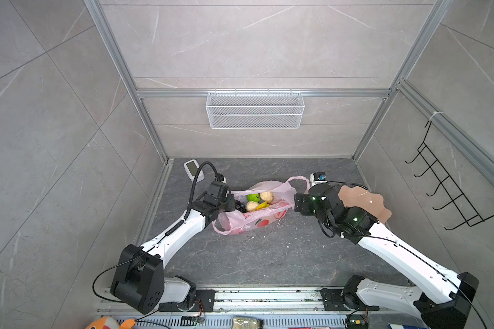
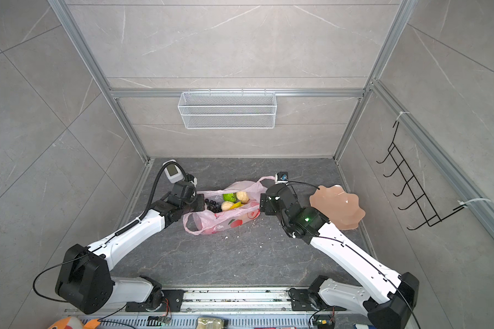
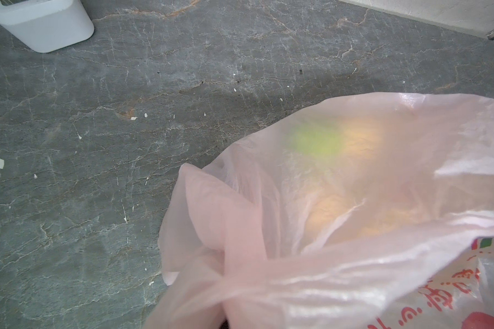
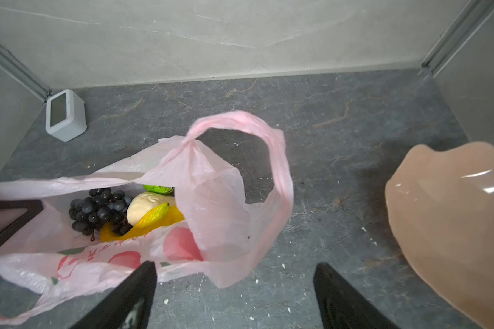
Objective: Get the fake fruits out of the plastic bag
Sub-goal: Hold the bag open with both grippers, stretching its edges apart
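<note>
- In both top views the plastic bag (image 1: 250,223) (image 2: 220,223) lies on the dark bench (image 1: 254,256), its long axis running left to right between the arms and its mouth gaping upward. The fake fruits (image 1: 253,197) sit inside. The left jaws meet its left rim and the right jaws hang just beside its right end; how far they are open cannot be told here. A peach plate (image 1: 365,202) lies right of the bag.
- The left wrist view shows no jaws, only pink film gathered to a pinch at the frame's edge: the left jaws are closed on the bag's rim. The fake fruits (image 3: 314,139) are coloured blurs behind the film.
- Only the right wrist view shows the right jaws spread wide, gripping nothing; the blurred handle loop (image 4: 280,171) rises beyond them.
</note>
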Controlling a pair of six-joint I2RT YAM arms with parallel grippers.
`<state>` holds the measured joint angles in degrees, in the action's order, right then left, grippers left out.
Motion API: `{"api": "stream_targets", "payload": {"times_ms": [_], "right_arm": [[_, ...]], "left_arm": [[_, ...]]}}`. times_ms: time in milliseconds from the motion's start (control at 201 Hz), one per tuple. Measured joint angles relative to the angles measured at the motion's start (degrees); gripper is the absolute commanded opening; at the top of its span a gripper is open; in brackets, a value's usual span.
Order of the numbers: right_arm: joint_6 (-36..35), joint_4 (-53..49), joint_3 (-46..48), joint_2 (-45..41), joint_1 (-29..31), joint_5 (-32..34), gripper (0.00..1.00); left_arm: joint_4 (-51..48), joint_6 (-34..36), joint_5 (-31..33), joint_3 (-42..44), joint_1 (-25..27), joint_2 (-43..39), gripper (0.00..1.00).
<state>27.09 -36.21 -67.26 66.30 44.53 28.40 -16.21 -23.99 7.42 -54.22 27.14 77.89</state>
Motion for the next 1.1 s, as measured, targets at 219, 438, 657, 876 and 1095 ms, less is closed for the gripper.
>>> {"api": "stream_targets", "payload": {"times_ms": [219, 438, 657, 876, 1095], "right_arm": [[-2.4, -5.3, -14.1, 18.4, 5.9, 2.3, 0.84], [-4.3, -11.0, -21.7, 32.5, 5.9, 2.7, 0.83], [-4.5, -15.4, -26.2, 37.6, 4.8, 8.1, 0.85], [-4.9, -16.4, -27.5, 42.9, 2.1, 10.2, 0.81], [-6.5, -15.1, -28.8, 47.3, -0.5, 8.9, 0.28]], "left_arm": [[0.0, 0.7, 0.7, 0.0, 0.9, -0.3, 0.0], [-0.1, 1.4, 3.0, 0.0, 1.6, -1.7, 0.0], [0.0, 1.5, 4.0, 0.2, 2.0, -2.8, 0.0], [0.1, 1.5, 4.1, 0.8, 2.2, -2.9, 0.0], [0.6, 1.5, 4.3, 1.4, 2.2, -2.9, 0.0]]}}
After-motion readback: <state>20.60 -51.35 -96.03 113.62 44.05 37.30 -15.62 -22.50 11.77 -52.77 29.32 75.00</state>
